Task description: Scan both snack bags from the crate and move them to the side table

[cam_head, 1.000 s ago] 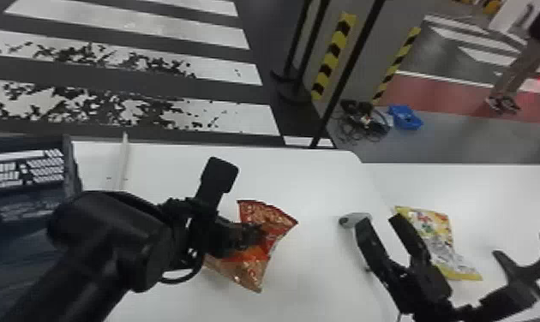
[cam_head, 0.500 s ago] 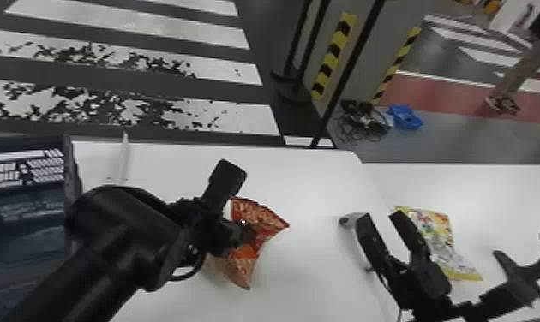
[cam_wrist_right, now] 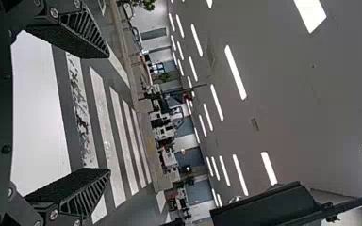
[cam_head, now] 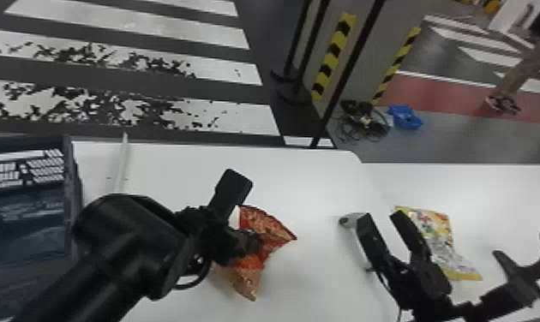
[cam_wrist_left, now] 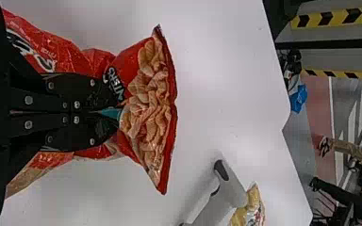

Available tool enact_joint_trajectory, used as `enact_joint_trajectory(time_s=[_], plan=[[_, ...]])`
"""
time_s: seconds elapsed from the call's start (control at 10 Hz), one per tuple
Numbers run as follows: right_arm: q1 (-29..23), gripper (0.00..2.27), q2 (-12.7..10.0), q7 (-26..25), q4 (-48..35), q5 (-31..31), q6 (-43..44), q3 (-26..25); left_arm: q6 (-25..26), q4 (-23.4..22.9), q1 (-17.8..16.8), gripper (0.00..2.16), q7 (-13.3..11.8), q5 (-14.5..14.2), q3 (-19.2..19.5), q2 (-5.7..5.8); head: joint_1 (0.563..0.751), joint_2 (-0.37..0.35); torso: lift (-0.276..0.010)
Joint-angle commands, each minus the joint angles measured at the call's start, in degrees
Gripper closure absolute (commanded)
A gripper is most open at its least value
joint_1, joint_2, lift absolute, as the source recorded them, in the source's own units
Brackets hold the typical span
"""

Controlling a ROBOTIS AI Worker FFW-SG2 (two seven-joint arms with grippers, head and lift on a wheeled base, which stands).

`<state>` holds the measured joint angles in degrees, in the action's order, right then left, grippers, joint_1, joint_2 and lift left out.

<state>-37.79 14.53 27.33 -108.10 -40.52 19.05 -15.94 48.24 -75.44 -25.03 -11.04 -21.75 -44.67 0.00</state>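
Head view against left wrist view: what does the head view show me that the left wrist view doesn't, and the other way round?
Head view: the dark crate at the left, and the right gripper, its jaws apart near the side table.

Left wrist view: screw heads on the left gripper, a teal patch at its jaw tips, and the pleated snack picture on the red bag.

Both: the red bag in the left jaws, the grey scanner, the yellow bag and a blue bin on the floor.
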Motion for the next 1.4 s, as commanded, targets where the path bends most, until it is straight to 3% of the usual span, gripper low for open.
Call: enact_joint_trajectory(time_s=[0.0,0.1,0.2,0.3,0.6,0.9,1.1,1.2,1.3], plan=[[0.00,0.14,-0.12,0.00,0.00,-0.08,-0.03,-0.32,0.06,0.03,0.07,2.10,-1.79,-1.01,-0.07,-0.15,0.695,-0.350,-0.095],[0.00,0.14,-0.12,0.00,0.00,-0.17,-0.03,-0.32,-0.29,-1.90,0.86,1.66,1.99,0.57,-1.74,-0.15,0.695,-0.350,-0.095],[-0.09,0.14,-0.12,0.00,-0.09,-0.35,-0.03,-0.49,-0.11,-3.13,1.04,0.63,2.17,2.77,-2.79,-0.15,0.695,-0.350,-0.095],[-0.18,0.14,-0.12,0.00,-0.18,-0.35,-0.03,-0.67,-0.11,-3.40,1.04,0.00,2.52,3.12,-2.97,-0.15,0.695,-0.350,-0.095],[-0.27,0.14,-0.12,0.00,-0.27,-0.43,-0.03,-0.84,-0.46,-4.89,1.22,0.02,2.43,3.12,-2.09,-0.15,0.695,-0.350,-0.095],[0.35,0.14,0.15,0.00,-0.18,-0.26,-0.21,-0.93,-0.46,-9.55,2.36,0.02,2.52,3.29,0.73,-0.15,0.695,-0.350,-0.095],[0.79,0.14,0.76,0.00,0.17,-0.26,-1.08,-1.02,2.88,-17.11,5.00,0.03,4.54,4.88,2.66,-0.15,0.695,-0.350,-0.095],[1.14,0.14,1.12,0.00,0.52,-0.17,-1.44,-1.02,5.16,-21.77,6.75,0.03,6.47,7.25,4.33,-0.15,0.695,-0.350,-0.095],[1.40,0.14,1.64,0.00,0.70,-0.08,-2.14,-1.02,4.99,-26.60,9.04,0.03,7.18,7.78,7.76,-0.15,0.695,-0.350,-0.095]])
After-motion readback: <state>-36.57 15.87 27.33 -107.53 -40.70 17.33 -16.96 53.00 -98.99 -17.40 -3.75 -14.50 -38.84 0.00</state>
